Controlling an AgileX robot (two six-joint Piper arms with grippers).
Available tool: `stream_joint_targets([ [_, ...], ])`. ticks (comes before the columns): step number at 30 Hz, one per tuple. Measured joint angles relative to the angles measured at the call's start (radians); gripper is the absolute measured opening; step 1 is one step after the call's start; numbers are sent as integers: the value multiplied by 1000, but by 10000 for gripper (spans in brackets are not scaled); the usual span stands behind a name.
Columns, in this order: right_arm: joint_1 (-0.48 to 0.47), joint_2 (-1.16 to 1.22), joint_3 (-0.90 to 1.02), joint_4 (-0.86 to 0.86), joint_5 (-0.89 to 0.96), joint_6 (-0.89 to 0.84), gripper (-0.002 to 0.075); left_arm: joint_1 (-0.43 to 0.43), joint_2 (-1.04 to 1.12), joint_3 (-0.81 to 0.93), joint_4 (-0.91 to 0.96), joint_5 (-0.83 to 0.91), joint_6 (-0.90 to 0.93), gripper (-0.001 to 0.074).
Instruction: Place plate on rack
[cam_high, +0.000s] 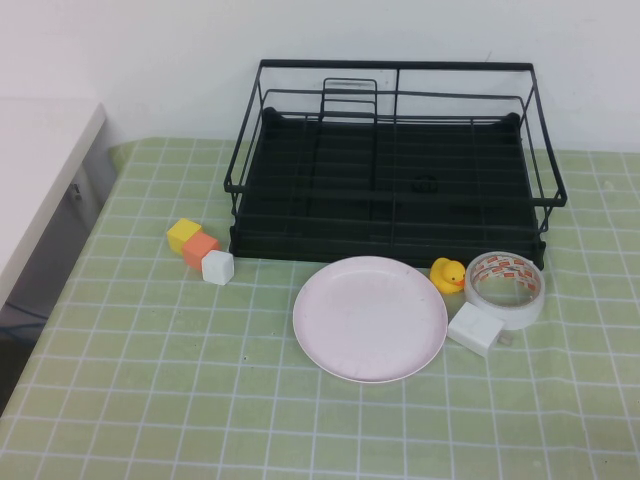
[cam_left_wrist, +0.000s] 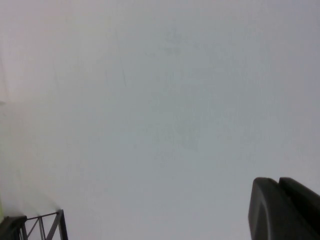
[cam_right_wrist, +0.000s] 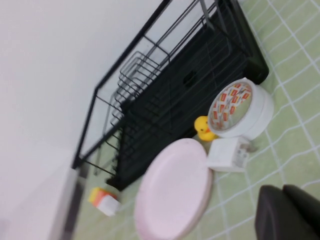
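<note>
The pale pink plate (cam_high: 370, 318) lies flat on the green checked cloth, just in front of the black wire rack (cam_high: 380, 190). The rack holds nothing; its small upright plate holder (cam_high: 349, 98) stands at the back. Neither arm shows in the high view. In the right wrist view, my right gripper (cam_right_wrist: 282, 188) is shut and empty, raised above the cloth, apart from the plate (cam_right_wrist: 172, 192) and the rack (cam_right_wrist: 190, 95). My left gripper (cam_left_wrist: 278, 180) is shut and empty, facing the white wall, with one rack corner (cam_left_wrist: 47, 225) in view.
A white tape roll (cam_high: 504, 285), a yellow duck (cam_high: 447, 273) and a white charger block (cam_high: 476, 329) sit right of the plate. Yellow (cam_high: 184, 235), orange (cam_high: 200, 248) and white (cam_high: 217, 267) cubes lie to its left. A white table (cam_high: 40, 170) stands at the far left.
</note>
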Motion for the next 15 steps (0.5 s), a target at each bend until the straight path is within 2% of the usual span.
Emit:
stream_joint_targets([
  [5, 0, 0, 0, -2, 2, -116, -2, 0, 0, 0, -6, -12, -37, -2],
  [11, 0, 0, 0, 2, -5, -135, -2, 0, 0, 0, -58, -61, -80, -2],
  [15, 0, 0, 0, 4, -1, -164, -2, 0, 0, 0, 34, 68, -50, -2],
])
